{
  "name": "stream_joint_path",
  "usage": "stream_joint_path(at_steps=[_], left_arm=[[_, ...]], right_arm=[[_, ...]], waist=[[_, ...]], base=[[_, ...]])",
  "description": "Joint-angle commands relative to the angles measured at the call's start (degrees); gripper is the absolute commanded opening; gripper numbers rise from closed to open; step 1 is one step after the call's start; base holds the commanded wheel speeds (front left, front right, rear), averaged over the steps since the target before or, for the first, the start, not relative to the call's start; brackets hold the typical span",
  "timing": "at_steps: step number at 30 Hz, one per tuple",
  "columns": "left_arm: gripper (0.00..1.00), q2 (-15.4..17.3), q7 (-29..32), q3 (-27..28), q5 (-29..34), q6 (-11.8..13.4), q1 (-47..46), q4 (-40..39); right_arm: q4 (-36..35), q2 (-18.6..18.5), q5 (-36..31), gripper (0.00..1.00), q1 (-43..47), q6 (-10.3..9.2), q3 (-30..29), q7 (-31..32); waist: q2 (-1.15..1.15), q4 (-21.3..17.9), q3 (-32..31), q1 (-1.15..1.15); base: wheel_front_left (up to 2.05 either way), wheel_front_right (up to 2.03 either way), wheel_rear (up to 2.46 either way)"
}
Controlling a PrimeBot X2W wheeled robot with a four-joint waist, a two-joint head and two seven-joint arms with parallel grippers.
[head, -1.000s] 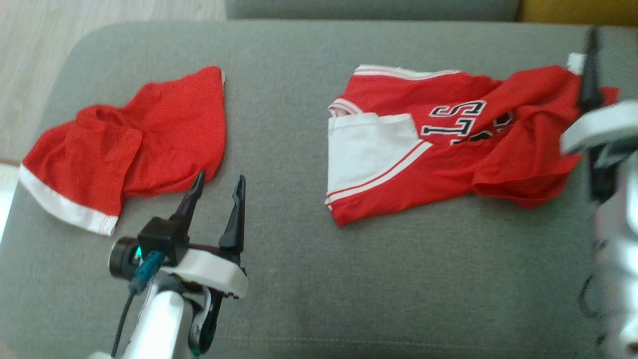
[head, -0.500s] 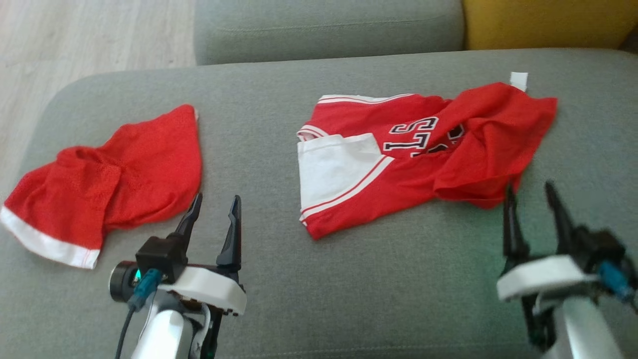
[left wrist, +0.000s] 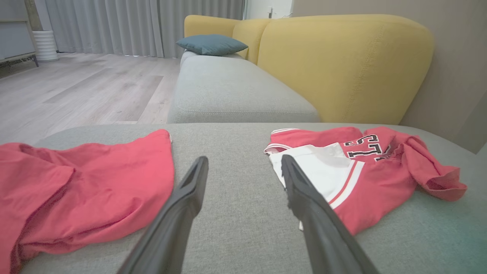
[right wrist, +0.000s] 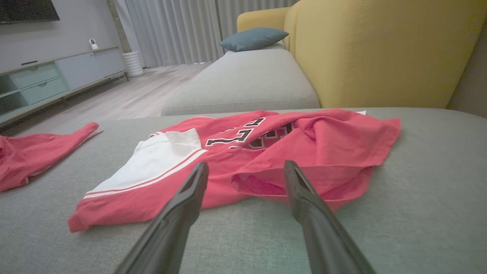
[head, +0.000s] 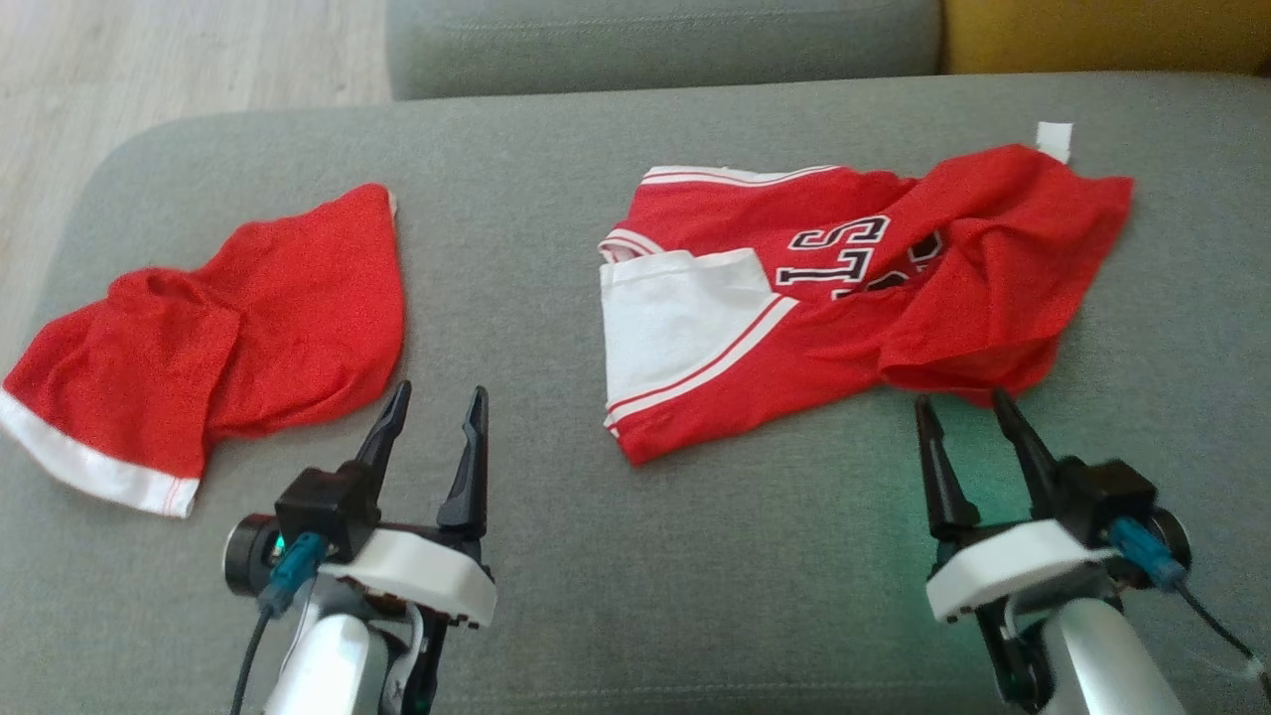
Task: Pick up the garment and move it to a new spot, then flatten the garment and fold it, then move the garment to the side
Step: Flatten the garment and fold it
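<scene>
Holding the left claw at the lower left of the frame, in the same spot as a second ago, fingers spread wide and gripping nothing, tips just short of the plain red shorts. Bringing the right claw back down into the lower right, likewise spread wide and empty, after reaching up by the jersey's far right edge a second ago; now aiming its tips at the near rumpled hem, just short of touching. Tilting the head camera meanwhile, so not reading the shift of the whole picture as cloth moving. Leaving the jersey released and lying crumpled across the middle and right of the grey sofa seat, white side panel toward the centre, right half bunching over the lettering, a small white tag peeking out at the far corner. Judging the relocating as probably finished and the flattening as not yet begun: needing to be spreading that bunched right half before any folding. Showing, farthest back at the upper right, a yellow backrest.
</scene>
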Motion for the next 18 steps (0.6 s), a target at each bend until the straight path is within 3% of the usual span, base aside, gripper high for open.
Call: stream_joint_path(at_steps=[1,18], left_arm=[[1.0,0.39,-0.71,1.35,0.34,-0.1,-2.55,-1.74],[1.0,0.39,-0.71,1.26,0.67,-0.99,-4.86,-1.09]], right_arm=[[-1.03,-0.19,-0.04,1.0,-3.27,0.37,1.81,0.3],[14.89,-0.18,-2.42,1.0,-13.34,0.37,-4.68,2.72]], waist=[[0.0,1.01,0.89,0.0],[0.0,8.22,6.23,0.0]], base=[[0.0,0.0,0.0],[0.0,0.0,0.0]])
